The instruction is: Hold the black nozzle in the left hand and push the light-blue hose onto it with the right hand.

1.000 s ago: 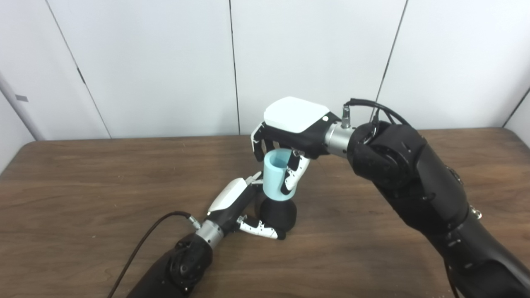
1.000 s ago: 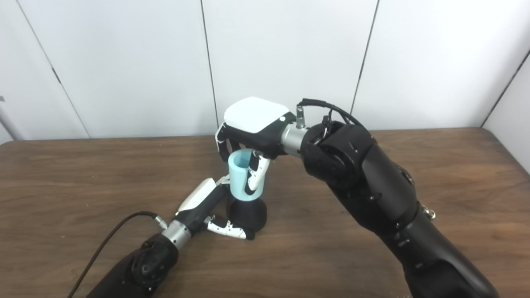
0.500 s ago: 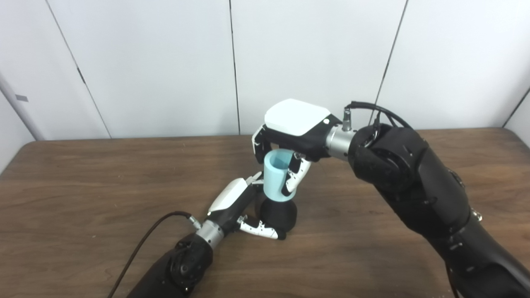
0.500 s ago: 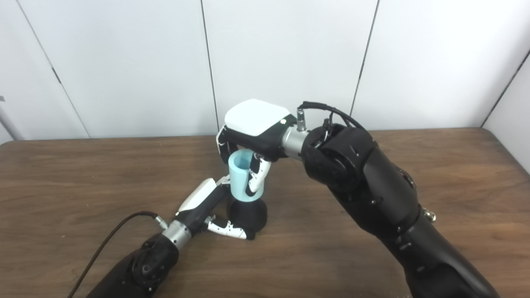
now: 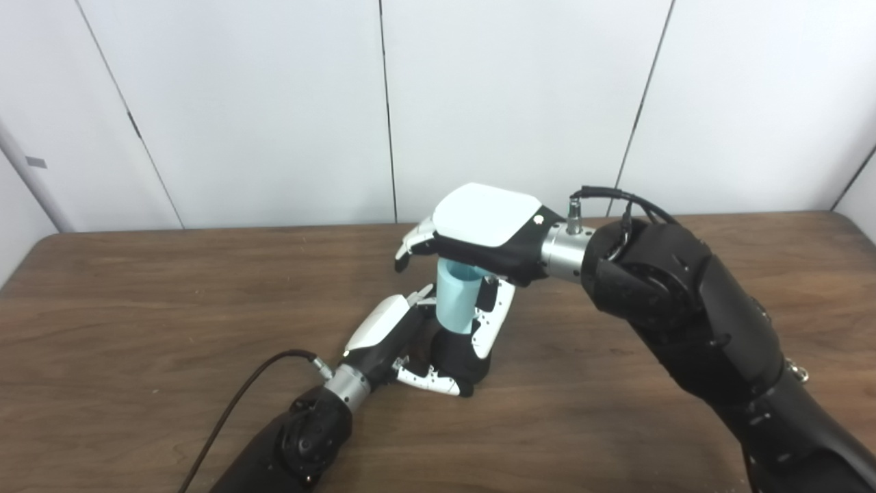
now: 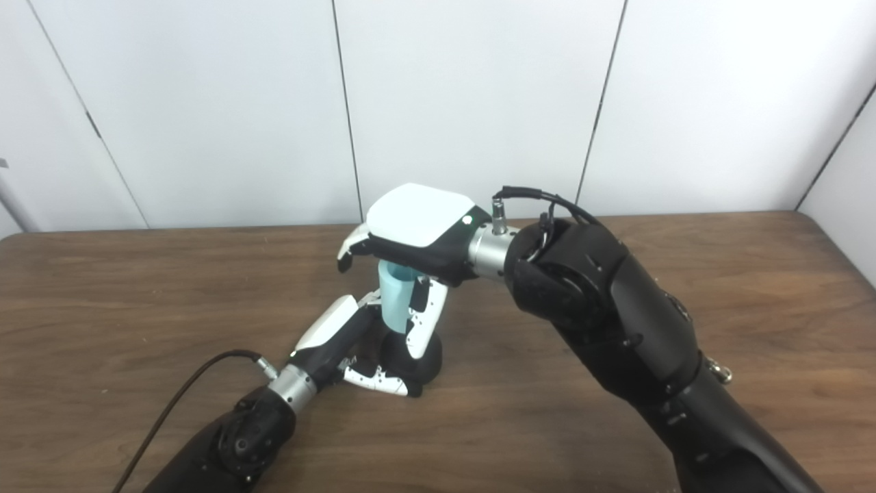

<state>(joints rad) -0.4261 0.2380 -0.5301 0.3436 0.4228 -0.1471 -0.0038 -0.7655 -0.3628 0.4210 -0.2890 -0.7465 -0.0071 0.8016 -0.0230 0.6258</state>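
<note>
On a dark brown wooden table (image 5: 171, 322), the robot's left hand (image 5: 393, 339), white-backed with black and white fingers, reaches in from the near left and wraps around the rounded black plastic nozzle (image 5: 460, 356), which stands on the tabletop near its middle; the thumb curls across the nozzle's near side while the other fingers pass behind it. A black cable (image 5: 239, 397) trails from that wrist toward the near edge. Seated upright on top of the nozzle is the short light-blue cylindrical hose (image 5: 455, 301). Just above it, the right hand (image 5: 482, 236), its white back facing up, lies palm-down over the hose's open top. Its thumb hangs down along the hose's right side, and its fingers (image 5: 410, 245) bend down to the left, half-curled and clear of the hose rather than gripping it. Beyond the table's far edge stand plain white wall panels (image 5: 274, 103).
</note>
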